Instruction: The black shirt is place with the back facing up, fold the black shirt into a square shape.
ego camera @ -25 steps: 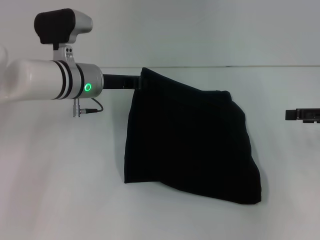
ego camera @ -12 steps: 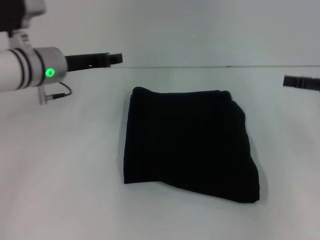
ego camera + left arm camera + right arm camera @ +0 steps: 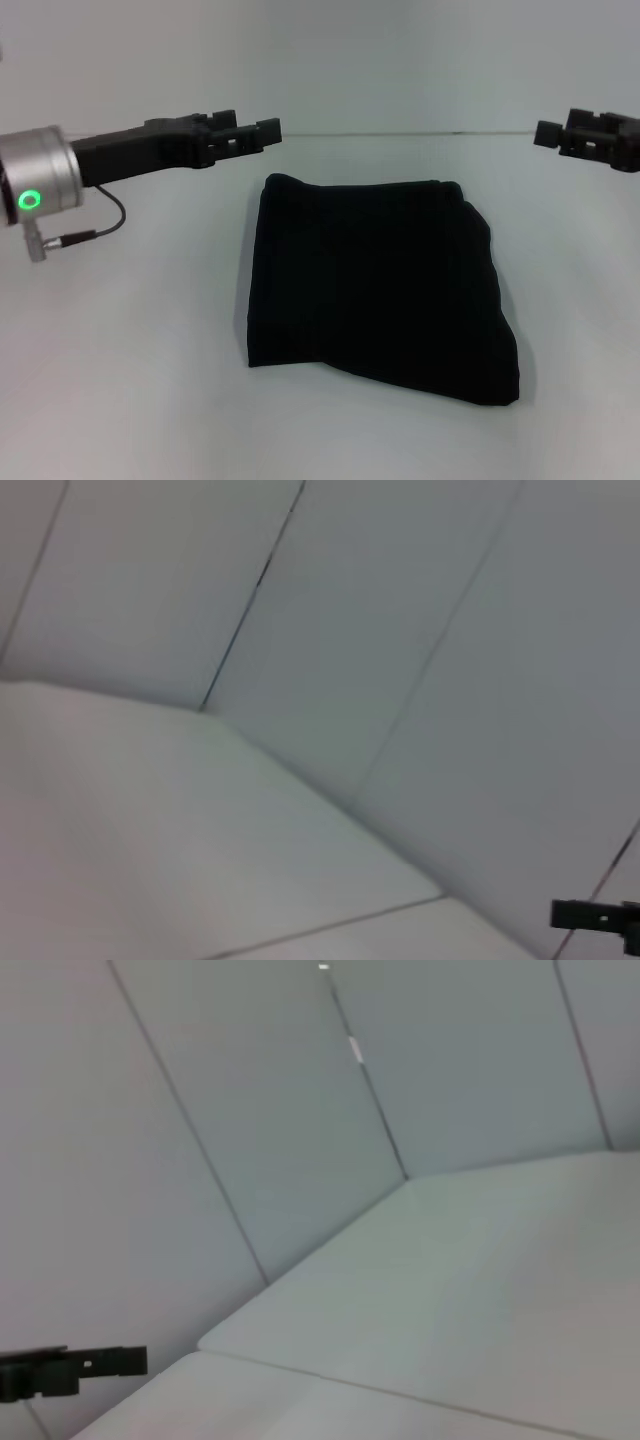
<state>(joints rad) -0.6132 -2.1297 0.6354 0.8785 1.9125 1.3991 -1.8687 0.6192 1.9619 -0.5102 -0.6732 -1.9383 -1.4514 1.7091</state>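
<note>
The black shirt [image 3: 380, 290] lies flat in the middle of the white table [image 3: 130, 380], folded into a rough square with its near right corner sagging outward. No lettering shows on it. My left gripper [image 3: 255, 132] hovers above the table just beyond the shirt's far left corner and holds nothing. At the far right my right gripper [image 3: 560, 132] hangs in the air, well away from the fabric. Each wrist view shows only the table, the wall and the other arm's gripper: the right gripper [image 3: 595, 917] and the left gripper [image 3: 75, 1370].
Bare white tabletop surrounds the shirt on all sides. A pale panelled wall [image 3: 400, 60] rises behind the table's far edge. The left arm's silver wrist with a green light [image 3: 30, 198] and a thin cable hangs over the table's left side.
The left gripper has let go of the shirt's far left corner, which dropped flat, and pulled back to the left. The right gripper has come further into view at the right.
</note>
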